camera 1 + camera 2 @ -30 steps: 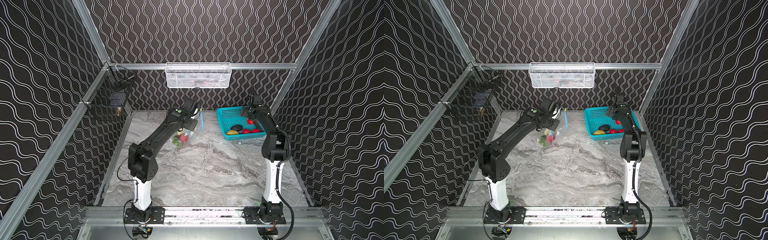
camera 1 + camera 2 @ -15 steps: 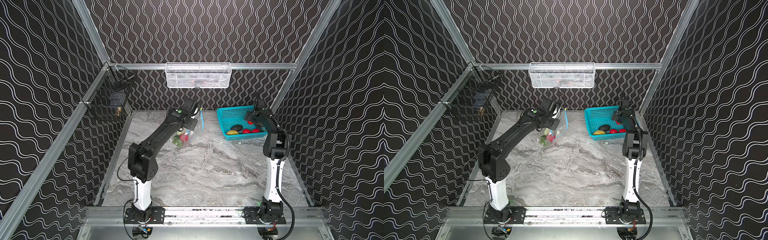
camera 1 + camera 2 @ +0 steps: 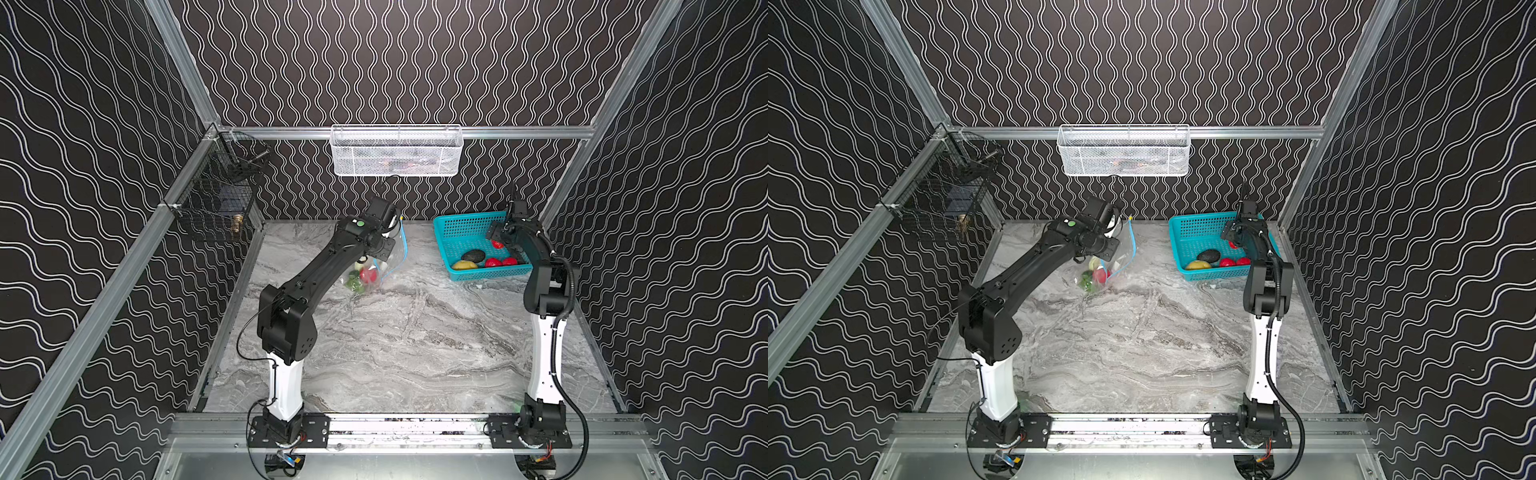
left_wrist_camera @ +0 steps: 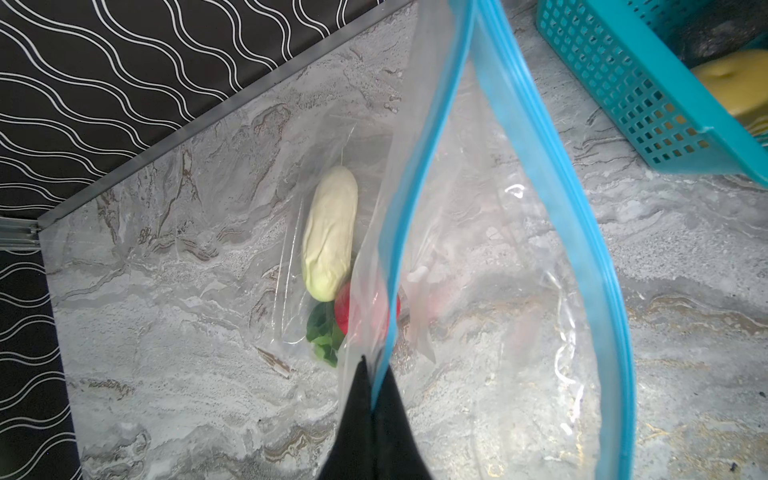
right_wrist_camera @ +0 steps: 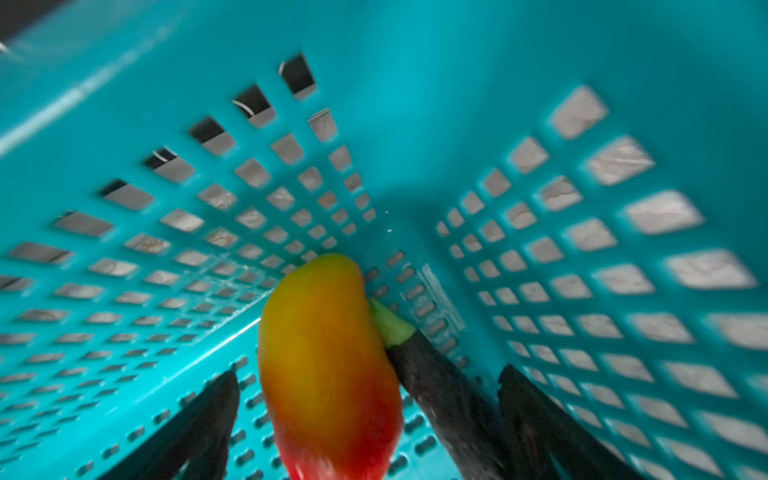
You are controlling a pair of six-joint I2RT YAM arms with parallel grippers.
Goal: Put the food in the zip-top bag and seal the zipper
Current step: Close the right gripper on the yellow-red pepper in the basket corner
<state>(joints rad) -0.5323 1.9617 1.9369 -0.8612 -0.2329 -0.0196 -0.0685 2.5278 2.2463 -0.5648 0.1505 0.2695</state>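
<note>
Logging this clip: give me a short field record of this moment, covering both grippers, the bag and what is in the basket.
left gripper: shut on the bag rim, holding it up
bag mouth: open
zipper: unsealed
in bag: white piece, red fruit, green leaf
right gripper: open, down in the basket, jaws either side of the orange-red fruit and a dark stemmed piece
also in basket: dark round piece, yellow piece, two red fruits
</note>
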